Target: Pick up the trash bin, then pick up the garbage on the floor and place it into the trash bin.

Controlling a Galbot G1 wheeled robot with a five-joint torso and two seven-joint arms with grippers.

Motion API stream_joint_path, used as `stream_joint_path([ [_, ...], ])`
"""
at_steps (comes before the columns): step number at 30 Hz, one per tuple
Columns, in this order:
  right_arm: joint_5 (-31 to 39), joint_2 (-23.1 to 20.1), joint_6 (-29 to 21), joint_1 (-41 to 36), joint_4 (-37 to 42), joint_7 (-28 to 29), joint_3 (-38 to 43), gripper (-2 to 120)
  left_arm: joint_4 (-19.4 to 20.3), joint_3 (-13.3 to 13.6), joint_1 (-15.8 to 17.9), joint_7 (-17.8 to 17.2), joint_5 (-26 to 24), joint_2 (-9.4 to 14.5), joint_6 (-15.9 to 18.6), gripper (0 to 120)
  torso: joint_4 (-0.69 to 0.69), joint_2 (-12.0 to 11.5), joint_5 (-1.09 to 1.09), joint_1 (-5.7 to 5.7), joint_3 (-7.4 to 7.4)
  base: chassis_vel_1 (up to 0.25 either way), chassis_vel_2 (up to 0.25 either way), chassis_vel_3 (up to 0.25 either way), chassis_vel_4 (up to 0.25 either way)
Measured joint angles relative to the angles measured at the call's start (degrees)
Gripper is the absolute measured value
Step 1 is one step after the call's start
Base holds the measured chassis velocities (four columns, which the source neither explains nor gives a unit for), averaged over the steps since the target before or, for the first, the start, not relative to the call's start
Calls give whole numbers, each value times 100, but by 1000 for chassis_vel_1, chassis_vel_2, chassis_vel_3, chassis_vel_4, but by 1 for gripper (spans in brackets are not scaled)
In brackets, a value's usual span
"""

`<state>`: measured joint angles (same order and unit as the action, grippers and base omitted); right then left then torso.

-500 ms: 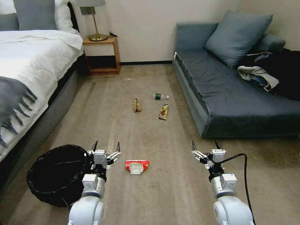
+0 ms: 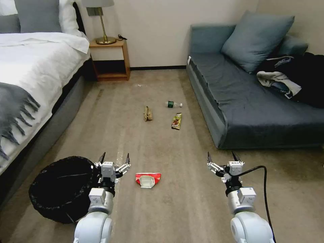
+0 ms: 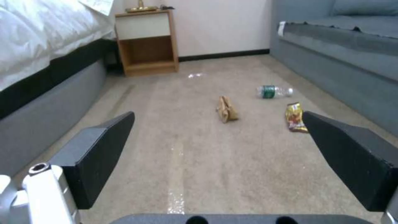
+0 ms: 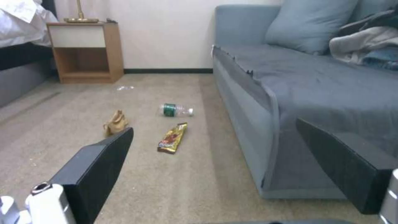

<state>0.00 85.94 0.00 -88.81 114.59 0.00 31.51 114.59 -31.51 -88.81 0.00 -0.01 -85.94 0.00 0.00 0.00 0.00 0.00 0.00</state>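
The trash bin (image 2: 60,189), lined with a black bag, stands on the carpet at the near left, beside the bed. My left gripper (image 2: 114,157) hovers open just right of its rim. A red-and-white flattened packet (image 2: 147,179) lies a little right of that gripper. Farther off lie a tan crumpled paper bag (image 2: 147,114) (image 3: 226,109) (image 4: 116,123), a brown-yellow snack wrapper (image 2: 176,121) (image 3: 294,117) (image 4: 173,137) and a small clear bottle (image 2: 174,104) (image 3: 274,91) (image 4: 176,110) with a green label. My right gripper (image 2: 221,157) is open at the near right, holding nothing.
A bed (image 2: 30,74) runs along the left and a blue sofa (image 2: 253,98) with a clothes heap (image 2: 293,79) along the right. A wooden nightstand (image 2: 109,59) with a lamp stands against the far wall. A black cable (image 2: 265,189) trails from the right arm.
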Motion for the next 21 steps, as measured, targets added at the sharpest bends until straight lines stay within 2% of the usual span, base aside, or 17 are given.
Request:
stream_joint_path([
  [21,0,0,0,0,0,0,0,100,1,0,0,0,0,0,0,100,0,0,0,0,0,0,0,0,0],
])
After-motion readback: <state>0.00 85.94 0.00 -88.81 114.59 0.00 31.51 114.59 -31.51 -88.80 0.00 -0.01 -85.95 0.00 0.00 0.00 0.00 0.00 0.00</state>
